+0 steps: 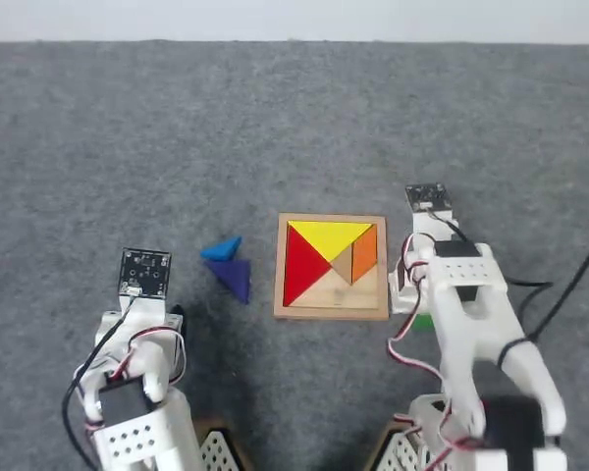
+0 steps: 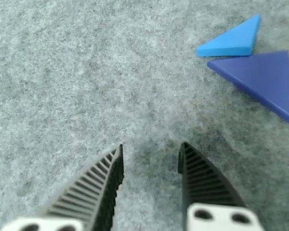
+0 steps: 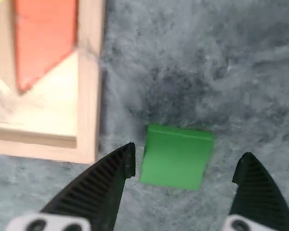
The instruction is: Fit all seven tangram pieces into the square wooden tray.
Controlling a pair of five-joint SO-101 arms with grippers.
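Green square (image 3: 176, 156), between parted jaws, right gripper (image 3: 188, 160)

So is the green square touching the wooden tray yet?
Apart. The right wrist view shows a strip of grey carpet between the green square and the outer edge of the wooden tray.

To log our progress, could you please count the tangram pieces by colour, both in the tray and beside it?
yellow piece: 1
red piece: 1
orange piece: 1
tan piece: 1
light blue piece: 1
dark blue piece: 1
green piece: 1
Total: 7
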